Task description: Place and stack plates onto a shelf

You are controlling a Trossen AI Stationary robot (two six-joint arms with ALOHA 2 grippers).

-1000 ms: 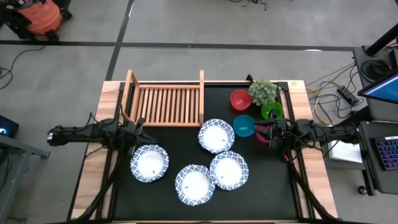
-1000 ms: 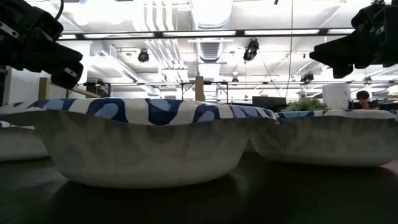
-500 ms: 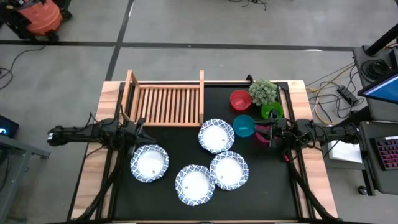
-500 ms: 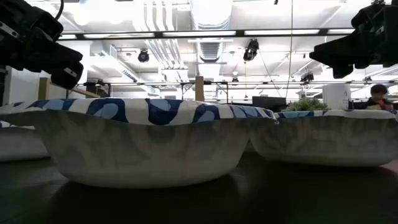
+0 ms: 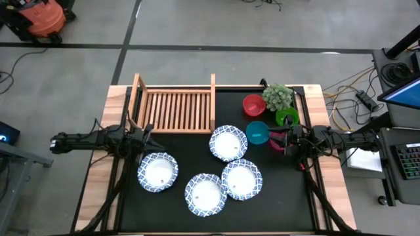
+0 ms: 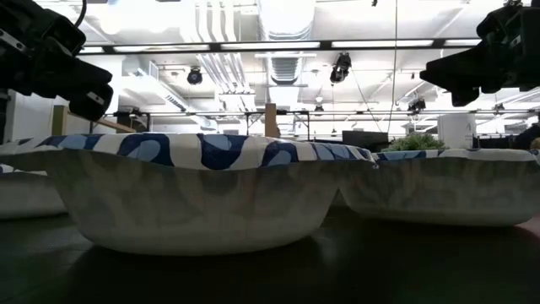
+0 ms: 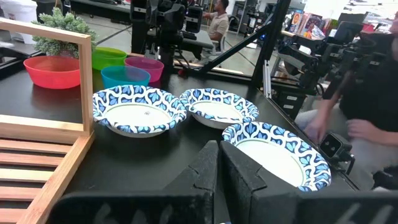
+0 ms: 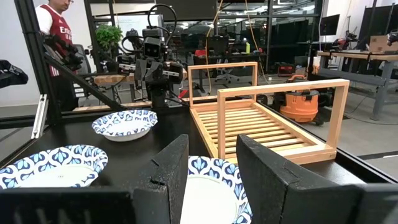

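Several round plates with white centres and blue patterned rims rest on their bases on the black tabletop: one at mid-table (image 5: 228,143), one to the left (image 5: 157,172), and two near the front (image 5: 206,194) (image 5: 241,180). The wooden slatted shelf (image 5: 176,108) stands at the far left. My left gripper (image 5: 146,136) hovers shut at the left edge, between the shelf and the left plate, its fingers together (image 7: 219,168). My right gripper (image 5: 275,141) hovers open at the right edge, pointing level across the table (image 8: 211,168), with nothing between its fingers.
Red (image 5: 253,105), teal (image 5: 256,132) and green (image 5: 287,118) bowls and a small green plant (image 5: 277,97) crowd the far right by my right gripper. A pink bowl (image 7: 143,64) stands to the right of the teal one. People are in the room beyond the table.
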